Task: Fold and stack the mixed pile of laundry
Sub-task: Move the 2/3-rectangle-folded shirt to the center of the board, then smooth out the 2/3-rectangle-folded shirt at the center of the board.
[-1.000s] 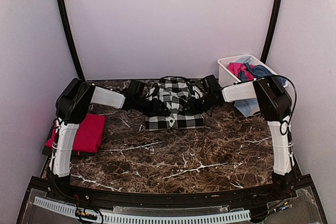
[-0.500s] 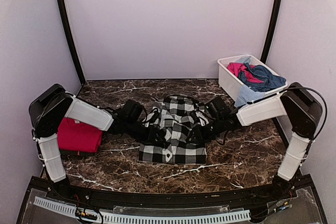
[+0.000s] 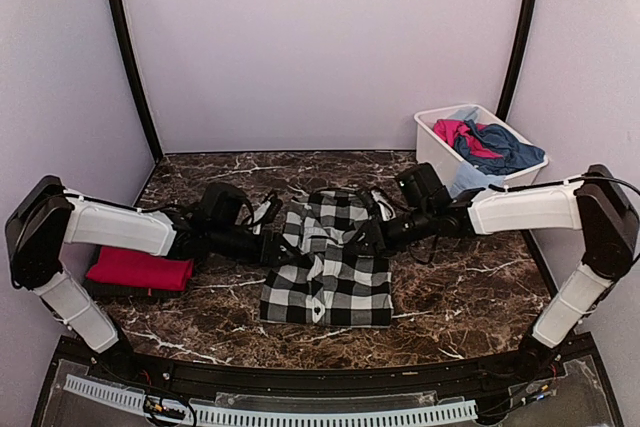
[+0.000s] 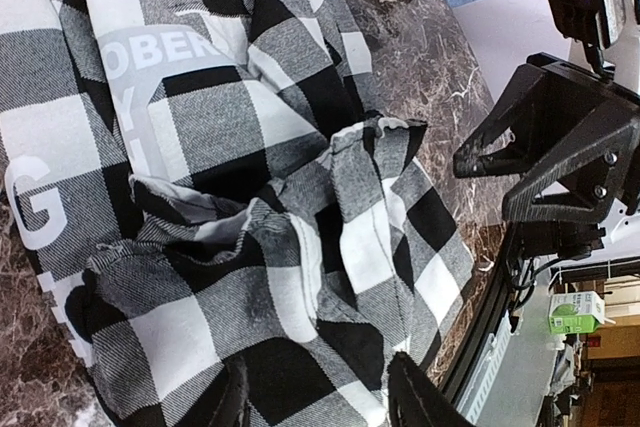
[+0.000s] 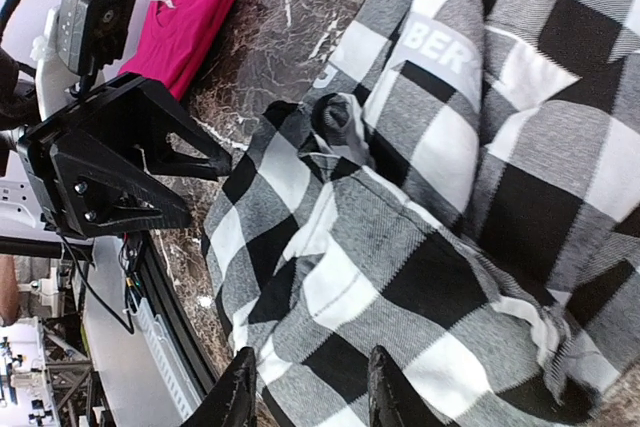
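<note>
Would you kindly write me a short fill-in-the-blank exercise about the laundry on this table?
1. The checked garment in the middle of the table is black and ____.
2. The folded garment near the table's left edge is ____.
3. The white tub at the far right holds pink and ____ pieces.
Missing words: white; red; blue.

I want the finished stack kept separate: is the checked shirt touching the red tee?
Apart. The top view shows a stretch of bare table between the checked shirt in the middle and the red tee at the left edge.
</note>
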Robot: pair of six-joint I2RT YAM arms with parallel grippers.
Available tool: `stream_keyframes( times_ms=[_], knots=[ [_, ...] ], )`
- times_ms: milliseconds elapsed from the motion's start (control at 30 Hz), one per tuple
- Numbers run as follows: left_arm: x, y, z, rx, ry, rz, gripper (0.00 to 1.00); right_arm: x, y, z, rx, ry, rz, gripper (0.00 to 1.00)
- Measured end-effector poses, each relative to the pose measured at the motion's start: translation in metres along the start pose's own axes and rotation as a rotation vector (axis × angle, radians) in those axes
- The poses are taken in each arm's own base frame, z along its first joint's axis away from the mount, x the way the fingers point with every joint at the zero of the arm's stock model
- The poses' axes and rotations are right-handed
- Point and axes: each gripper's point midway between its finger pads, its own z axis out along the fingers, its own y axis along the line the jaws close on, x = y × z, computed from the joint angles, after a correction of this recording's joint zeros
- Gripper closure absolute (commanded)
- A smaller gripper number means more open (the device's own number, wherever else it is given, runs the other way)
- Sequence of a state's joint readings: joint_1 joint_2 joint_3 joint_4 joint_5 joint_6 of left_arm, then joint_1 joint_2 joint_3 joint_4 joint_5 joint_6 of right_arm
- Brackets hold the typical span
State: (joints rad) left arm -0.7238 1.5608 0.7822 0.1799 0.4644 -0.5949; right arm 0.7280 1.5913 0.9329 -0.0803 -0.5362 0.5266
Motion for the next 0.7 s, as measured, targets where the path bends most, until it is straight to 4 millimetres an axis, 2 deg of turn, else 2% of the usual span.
stream_keyframes(
  times_ms=[133, 233, 400, 467, 600, 700],
  knots=[
    [0.008, 0.008, 0.011, 0.000, 0.031, -0.013, 0.55, 0.006, 0.006, 0.029, -0.043, 0.051, 0.013, 0.67],
    [0.015, 0.018, 0.025, 0.003, 0.058, -0.027, 0.57, 0.011, 0.003, 0.051, -0.065, 0.087, 0.021, 0.69],
    [0.031, 0.039, 0.049, -0.002, 0.104, -0.064, 0.60, 0.026, -0.027, 0.075, -0.021, 0.146, 0.048, 0.70],
    [0.027, 0.037, 0.053, 0.015, 0.096, -0.059, 0.60, 0.028, -0.042, 0.083, 0.003, 0.168, 0.050, 0.70],
    [0.023, 0.037, 0.055, 0.008, 0.083, -0.045, 0.54, 0.001, -0.051, 0.090, 0.018, 0.155, -0.008, 0.68],
    [0.024, 0.032, 0.051, -0.011, 0.081, -0.031, 0.47, -0.014, -0.053, 0.087, 0.050, 0.141, -0.044, 0.60]
  ],
)
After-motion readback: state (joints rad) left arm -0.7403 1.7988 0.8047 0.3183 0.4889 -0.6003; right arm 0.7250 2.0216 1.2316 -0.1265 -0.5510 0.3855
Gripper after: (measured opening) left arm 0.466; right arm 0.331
